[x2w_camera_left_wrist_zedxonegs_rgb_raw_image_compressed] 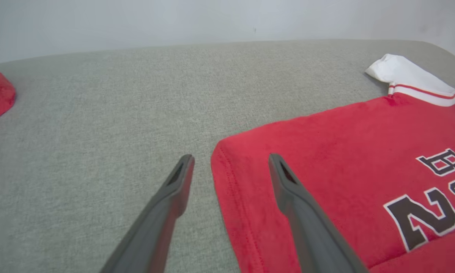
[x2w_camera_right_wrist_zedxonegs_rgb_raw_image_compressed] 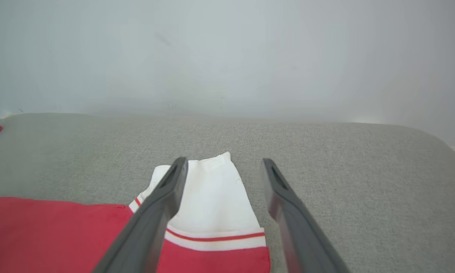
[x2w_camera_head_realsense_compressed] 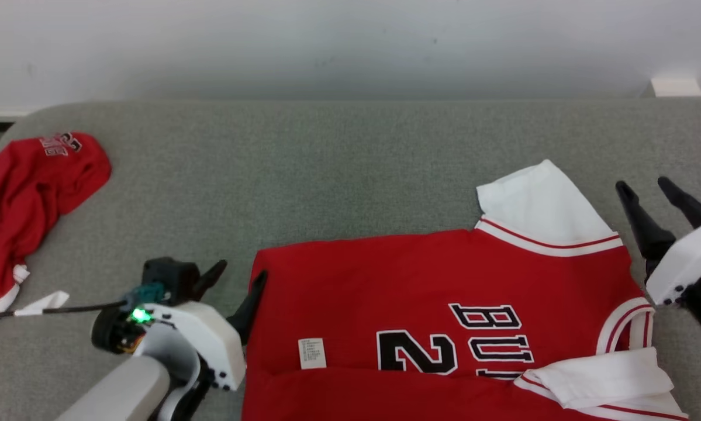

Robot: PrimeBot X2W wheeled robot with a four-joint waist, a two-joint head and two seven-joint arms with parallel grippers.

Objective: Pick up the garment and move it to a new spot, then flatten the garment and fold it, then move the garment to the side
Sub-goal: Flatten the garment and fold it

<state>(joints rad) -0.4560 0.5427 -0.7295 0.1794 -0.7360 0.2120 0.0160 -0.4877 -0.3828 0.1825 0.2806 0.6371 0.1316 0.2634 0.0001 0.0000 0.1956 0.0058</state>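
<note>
White shells (x2w_camera_head_realsense_compressed: 207, 342), dark tapered fingers (x2w_camera_head_realsense_compressed: 642, 225), perhaps a green LED (x2w_camera_head_realsense_compressed: 141, 316).

Head cam high, looks down on grey surface (x2w_camera_head_realsense_compressed: 350, 175); wrist cams low and close, facing wall (x2w_camera_right_wrist_zedxonegs_rgb_raw_image_compressed: 227, 57); all share jersey (x2w_camera_head_realsense_compressed: 444, 280).

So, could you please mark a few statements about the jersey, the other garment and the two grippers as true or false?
1. The left gripper and the right gripper are both open and hold nothing. True.
2. The red jersey has blue sleeves. False: the far sleeve is white, trimmed with a red stripe.
3. A second red garment lies crumpled at the left end of the grey surface. True.
4. The left gripper is beside the far sleeve. False: it straddles the jersey's plain red corner, and it is the right gripper that is beside the far sleeve.
</note>
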